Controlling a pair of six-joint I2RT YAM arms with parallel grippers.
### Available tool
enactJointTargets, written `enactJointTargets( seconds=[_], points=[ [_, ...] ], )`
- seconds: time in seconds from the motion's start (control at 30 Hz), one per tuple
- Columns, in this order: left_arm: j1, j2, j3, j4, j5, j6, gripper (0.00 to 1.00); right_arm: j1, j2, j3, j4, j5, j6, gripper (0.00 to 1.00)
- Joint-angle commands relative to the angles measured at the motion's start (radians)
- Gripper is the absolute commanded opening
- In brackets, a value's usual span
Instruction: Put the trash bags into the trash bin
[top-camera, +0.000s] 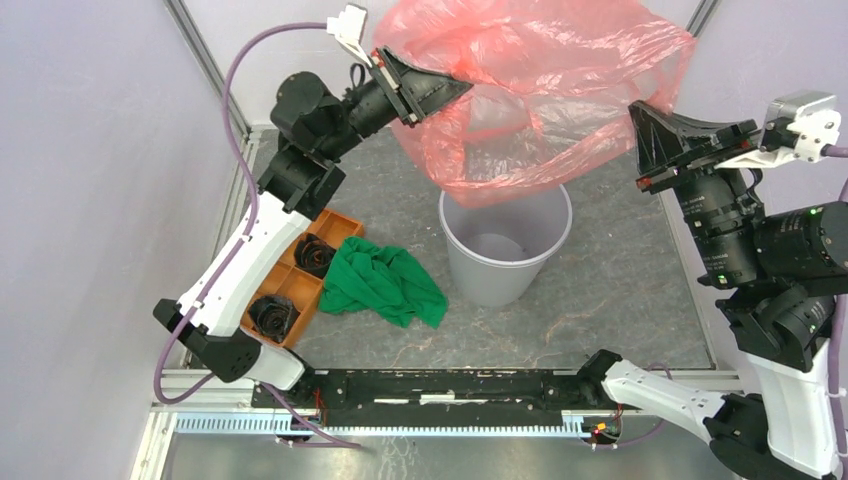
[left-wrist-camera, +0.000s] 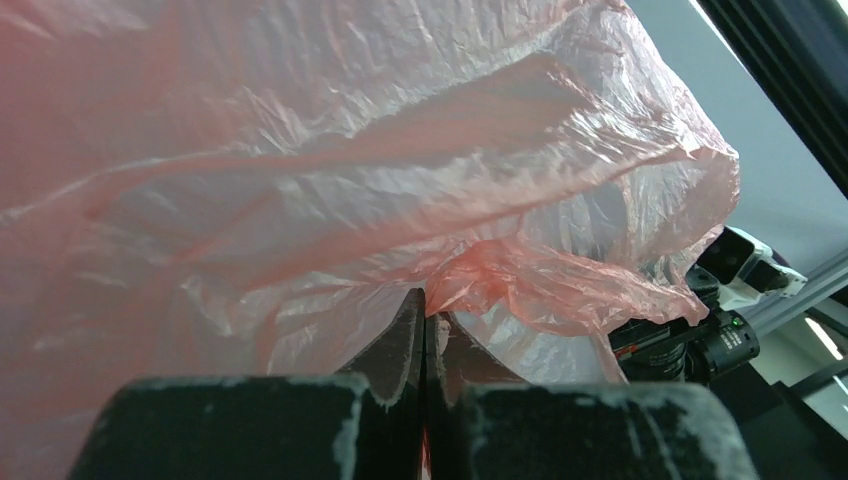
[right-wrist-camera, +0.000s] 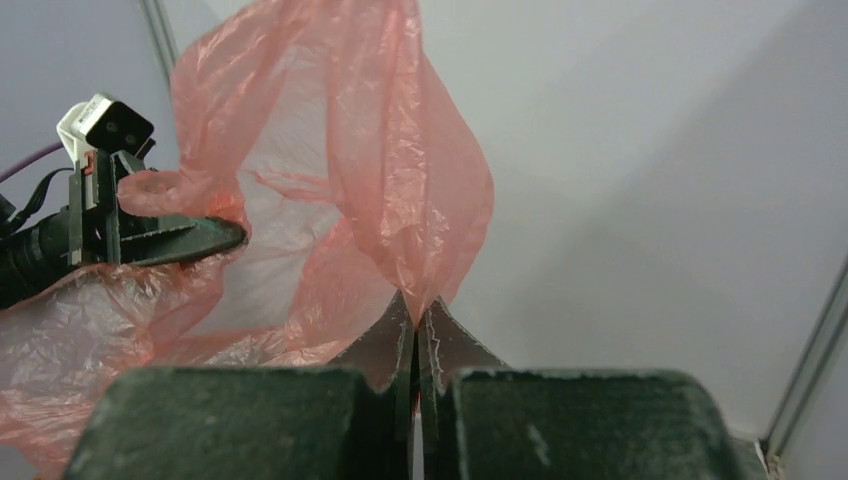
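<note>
Hanging over trash bin, trash bag (red film) btwn L claw & R claw, both clamping it.

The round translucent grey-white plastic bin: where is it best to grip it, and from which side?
Probably grip the round grey-white plastic bin at its near rim, from above, one finger inside, one outside: the tapered wall looks too wide for jaws, and the red-pink plastic film bag hangs over the far rim.
</note>
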Motion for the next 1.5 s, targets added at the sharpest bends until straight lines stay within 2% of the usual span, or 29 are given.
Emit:
enactJointTargets(
  seconds=[0.0,0.17,0.33,0.6,0.77,1.0,1.1,1.27,1.47],
  points=[
    [-0.018,-0.071,-0.090,0.106,0.022,-0.082,0.02,-0.001,-0.048,0.016,-0.024,0.065,-0.032,0.01],
    [-0.021,-0.123,-0.158,0.087,-0.008,-0.067,0.02,-0.001,-0.061,0.017,-0.025,0.047,-0.028,0.01],
    [-0.020,-0.133,-0.152,0.001,-0.037,-0.020,0.02,-0.001,-0.033,0.022,-0.020,0.037,-0.036,0.01],
    [0.009,-0.206,-0.161,-0.235,-0.265,0.102,0.02,0.000,0.044,0.000,-0.022,-0.017,-0.038,0.01],
    [0.034,-0.207,-0.191,-0.297,-0.280,0.139,0.02,0.000,0.056,-0.111,0.038,-0.148,0.000,0.01],
    [0.091,-0.268,-0.305,-0.318,-0.295,0.145,0.02,0.000,0.155,-0.115,0.063,-0.420,0.117,0.03],
    [0.096,-0.257,-0.358,-0.308,-0.235,0.132,0.02,-0.001,0.181,-0.153,0.053,-0.386,0.119,0.04],
    [0.097,-0.237,-0.385,-0.271,-0.172,0.132,0.02,0.000,0.181,-0.297,0.076,-0.235,0.074,0.15],
    [0.096,-0.199,-0.377,-0.214,-0.149,0.106,0.02,-0.001,0.213,-0.239,-0.012,-0.230,0.048,0.22]
  ],
)
